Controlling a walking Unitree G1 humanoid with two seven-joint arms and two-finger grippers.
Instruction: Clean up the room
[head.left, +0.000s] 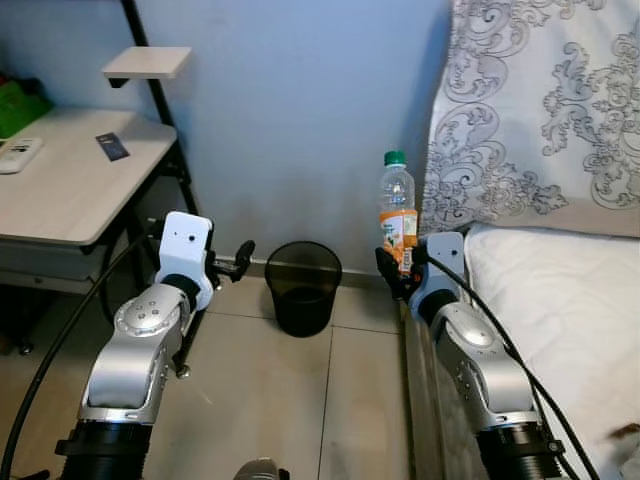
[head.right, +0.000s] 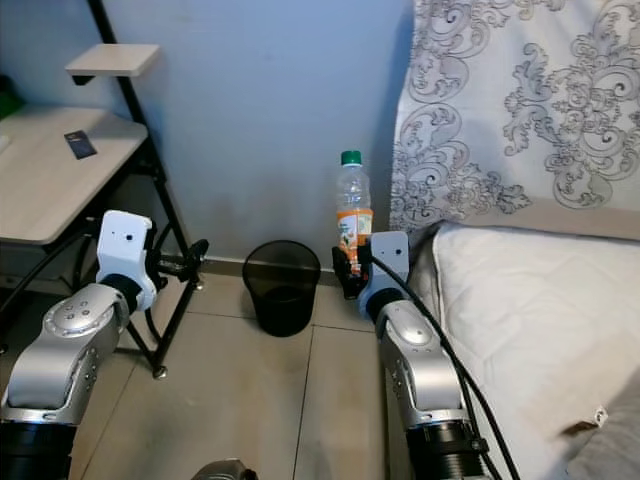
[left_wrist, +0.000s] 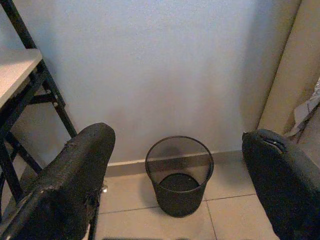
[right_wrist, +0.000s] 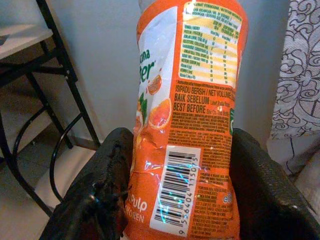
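Disposal looks like the step in hand: our right gripper (head.left: 397, 268) is clamped on the lower body of a clear plastic bottle with an orange label and green cap (head.left: 397, 205), held in the air beside the bed (head.left: 560, 300). The bottle stands upright, long axis vertical, cap on top. Next, we judge, it must travel left until it is over the black mesh wastebasket (head.left: 303, 287) on the floor by the wall. Our left gripper (left_wrist: 180, 165) hangs spread wide, empty, aimed at that basket.

A home bedroom: white mattress (head.left: 560, 300), patterned curtain (head.left: 540, 110), desk (head.left: 70, 190), mesh wastebasket (head.left: 303, 285) on tiled floor (head.left: 270, 400).
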